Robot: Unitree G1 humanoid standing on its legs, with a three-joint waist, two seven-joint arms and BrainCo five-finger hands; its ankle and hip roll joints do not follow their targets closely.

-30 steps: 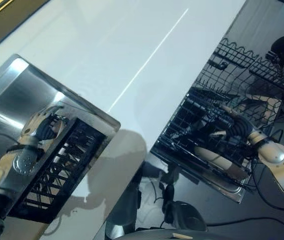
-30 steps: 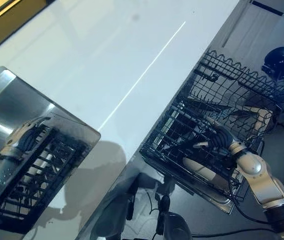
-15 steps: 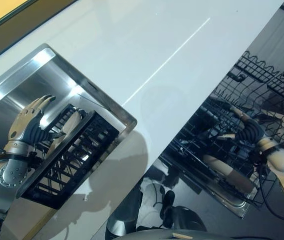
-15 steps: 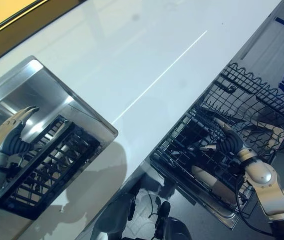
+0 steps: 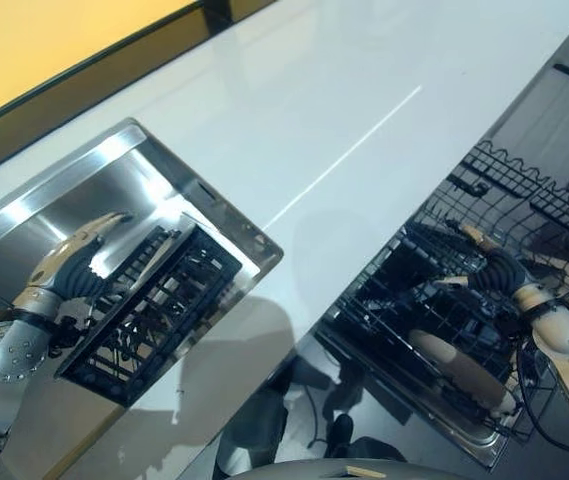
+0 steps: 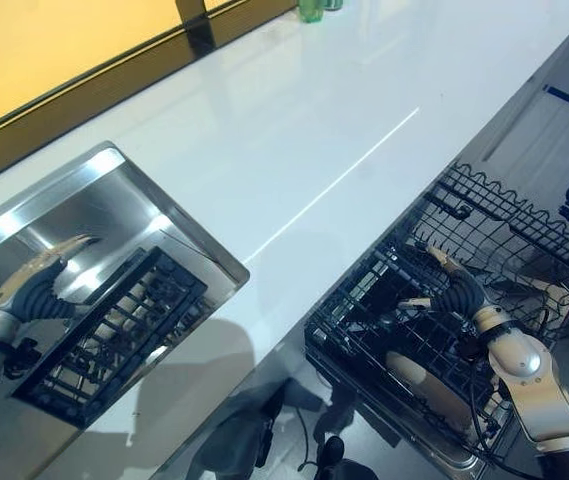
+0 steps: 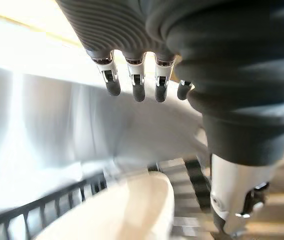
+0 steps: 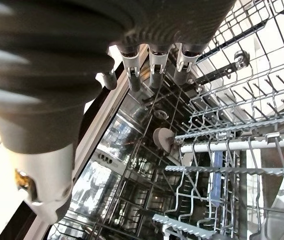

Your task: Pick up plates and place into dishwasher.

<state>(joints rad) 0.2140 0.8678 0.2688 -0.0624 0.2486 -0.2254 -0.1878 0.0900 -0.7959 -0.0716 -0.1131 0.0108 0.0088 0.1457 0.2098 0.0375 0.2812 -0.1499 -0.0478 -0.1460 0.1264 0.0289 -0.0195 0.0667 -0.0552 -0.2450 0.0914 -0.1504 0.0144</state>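
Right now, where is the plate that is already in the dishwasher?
The beige plate lies in the dishwasher's lower rack on the robot's right, just below the right robot hand in both eye views.

You get bright light from above: glare streaks the counter (image 5: 364, 130) and sink (image 5: 74, 190) wall. Left wrist view is motion-blurred, its plate (image 7: 127, 210) smeared. Rack (image 8: 221, 150) reads sharp.
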